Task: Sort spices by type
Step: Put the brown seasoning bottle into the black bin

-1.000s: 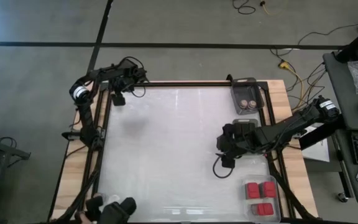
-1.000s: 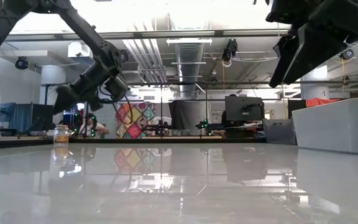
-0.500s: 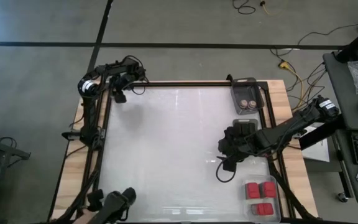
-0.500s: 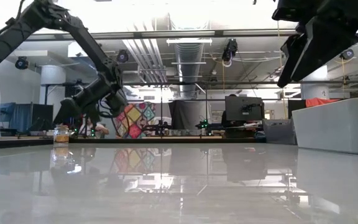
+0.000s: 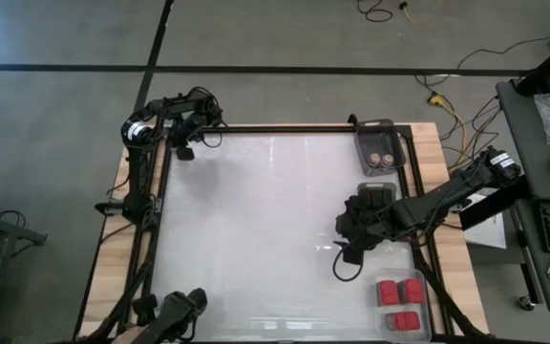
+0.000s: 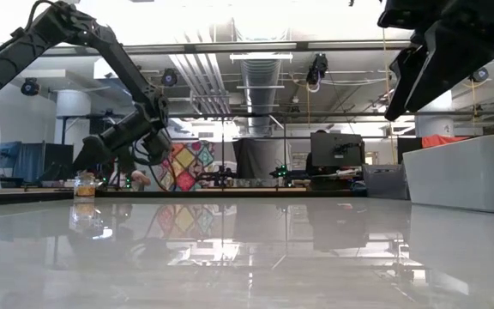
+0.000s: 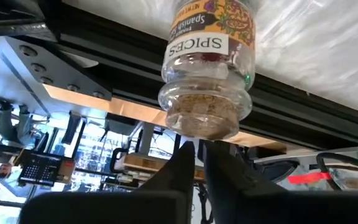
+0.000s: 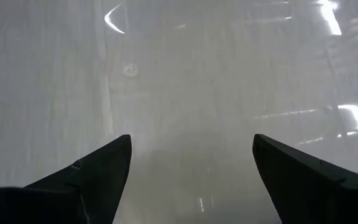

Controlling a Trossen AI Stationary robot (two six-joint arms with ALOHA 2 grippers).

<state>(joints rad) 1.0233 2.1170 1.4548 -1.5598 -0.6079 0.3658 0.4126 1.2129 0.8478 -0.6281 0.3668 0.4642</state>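
Observation:
A tiny round spice jar (image 7: 207, 74) with a brownish cork top (image 7: 204, 115) and a "SPICES" label stands upright at the table's far left corner (image 6: 84, 184). My left gripper (image 7: 199, 152) is shut just above that top (image 6: 87, 160); in the high view the gripper (image 5: 181, 148) hides the jar. My right gripper (image 8: 191, 142) hangs open over bare table at the right (image 5: 349, 239), with nothing between its fingers. Two more round jars (image 5: 382, 160) sit in a clear tray at the far right. Red blocks (image 5: 399, 304) fill a tray at the near right. My left gripper has its shut fingertips (image 7: 188, 152) at the near rim of the jar's cork top (image 7: 197, 127), coming down at a slant from above. Whether they touch the cork I cannot tell. The jar stands upright on the table.
A black frame (image 5: 285, 128) runs around the white table top. A third tray (image 5: 375, 195) lies under my right arm at the right edge. A dark device (image 5: 175, 313) sits at the near left edge. The middle of the table (image 5: 256, 220) is bare.
My left gripper has sunk toward the jar at the far left corner, tipping its fingers further down, and its fingers have shut. The jar stands where it was.

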